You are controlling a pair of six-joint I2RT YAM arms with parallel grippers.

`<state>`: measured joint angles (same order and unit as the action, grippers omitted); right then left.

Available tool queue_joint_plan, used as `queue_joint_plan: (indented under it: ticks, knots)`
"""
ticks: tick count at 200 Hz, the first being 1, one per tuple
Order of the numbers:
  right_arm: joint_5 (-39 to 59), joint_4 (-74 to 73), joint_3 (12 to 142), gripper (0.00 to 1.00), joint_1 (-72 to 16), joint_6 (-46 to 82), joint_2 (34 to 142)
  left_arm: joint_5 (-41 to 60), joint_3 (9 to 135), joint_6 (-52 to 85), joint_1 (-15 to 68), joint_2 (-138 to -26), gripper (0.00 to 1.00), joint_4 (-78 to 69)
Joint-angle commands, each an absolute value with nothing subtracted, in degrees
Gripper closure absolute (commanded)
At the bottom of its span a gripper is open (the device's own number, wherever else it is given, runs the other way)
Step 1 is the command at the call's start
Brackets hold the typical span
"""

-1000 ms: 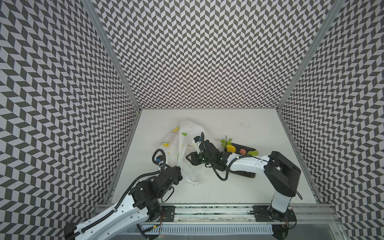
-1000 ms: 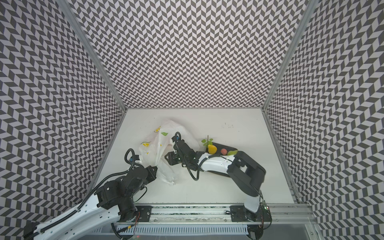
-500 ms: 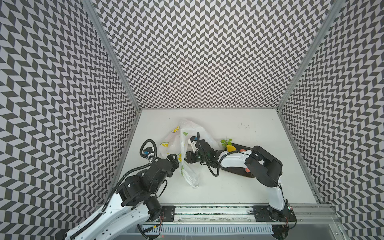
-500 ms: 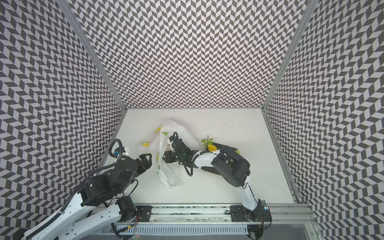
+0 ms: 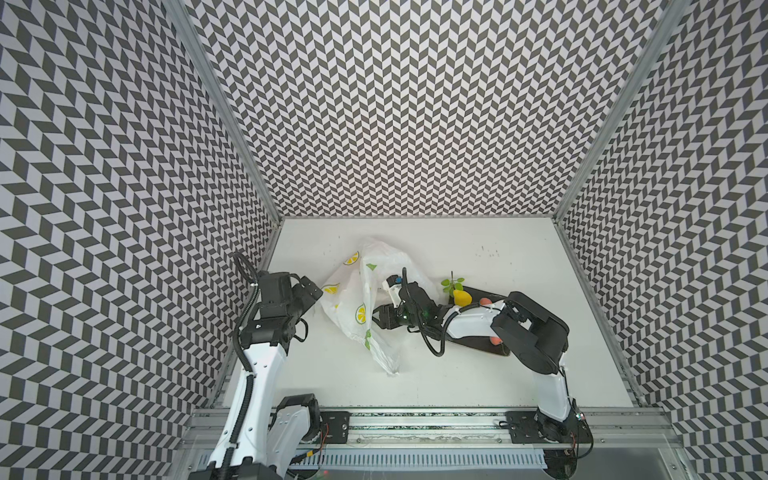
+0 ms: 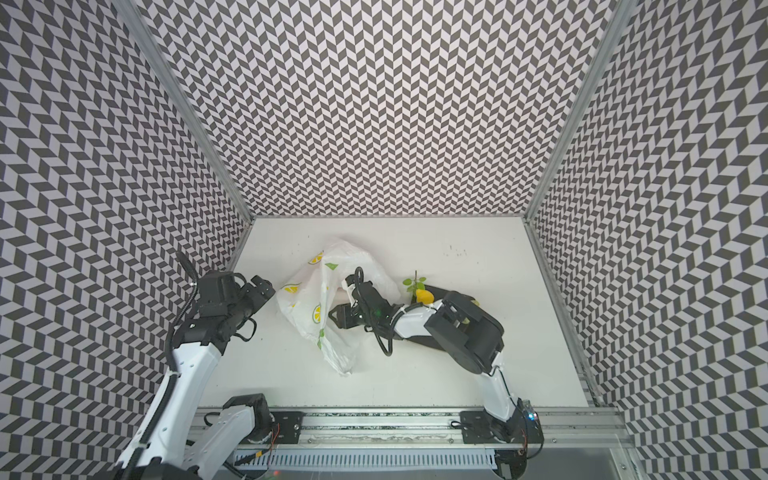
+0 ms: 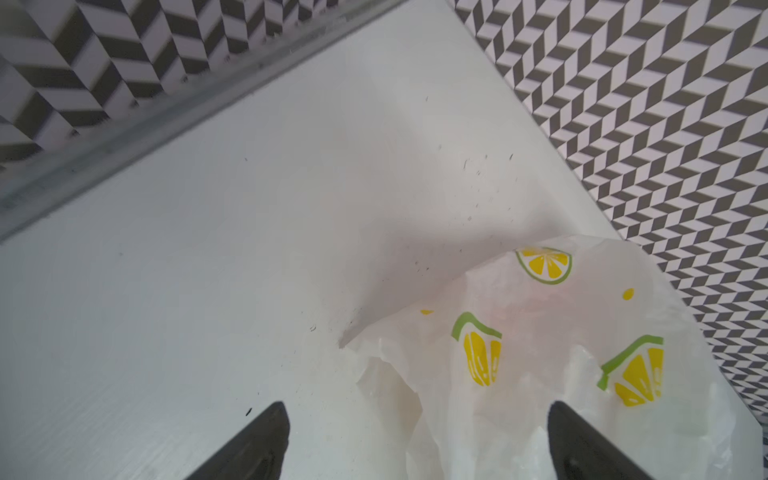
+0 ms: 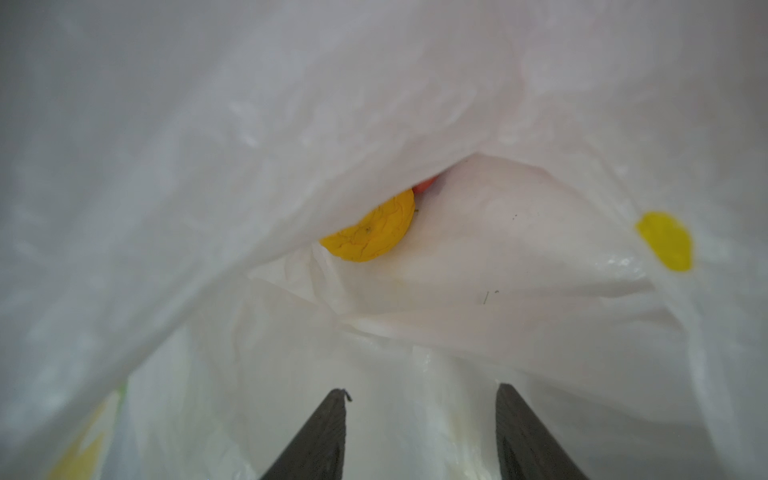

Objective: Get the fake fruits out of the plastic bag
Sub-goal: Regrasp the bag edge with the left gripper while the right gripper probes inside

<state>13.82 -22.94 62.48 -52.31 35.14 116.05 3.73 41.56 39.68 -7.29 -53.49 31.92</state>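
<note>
Now, note the key relation: the yellow fruit (image 8: 372,232) lies almost straight ahead of the right gripper (image 8: 422,390), deeper inside the plastic bag (image 5: 361,307) and clear of the fingertips. A sliver of a red fruit (image 8: 426,185) sits just behind it, touching or nearly so.

Your right gripper is the nearer tool by far. Both top views show it reaching across into the bag's mouth from the plate side. Its fingers stand partly spread with nothing between them.

Your left gripper (image 7: 415,405) is spread wide and holds nothing. It sits just beside the bag's outer edge, and the film is not pinched.

Judgement: the coming move is your left gripper going to the bag's outer edge, then a close on the film, while your right gripper stays nearly still.

Hidden or unclear:
- A sagging fold of film covers part of the yellow fruit, so you cannot read its long axis or full outline.
- Almost all of the red fruit is hidden.
- How many fruits remain in the bag cannot be told.
- In both top views the film hides the right fingertips.

Outside the bag, a lemon (image 5: 461,297) with a green sprig rests on the dark plate (image 5: 486,348). The right arm covers most of that plate.
</note>
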Motion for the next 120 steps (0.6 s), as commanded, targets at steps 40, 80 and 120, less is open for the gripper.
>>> queue_joint_plan:
  ticks: [40, 80, 120]
  knots:
    - [14.5, -28.5, 60.8, 0.43, -52.2, 35.2, 114.6, 21.8, 36.1, 40.1, -7.8, -62.8, 0.0, 17.6]
    - [15.1, -27.9, 61.0, 0.43, -52.2, 34.2, 115.0, 23.7, 33.8, 39.3, -7.6, -62.8, 0.43, 14.4]
    - [14.2, -26.5, 60.6, 0.43, -51.8, 33.8, 114.0, 23.3, 38.3, 34.2, -5.1, -60.4, 0.89, 17.8]
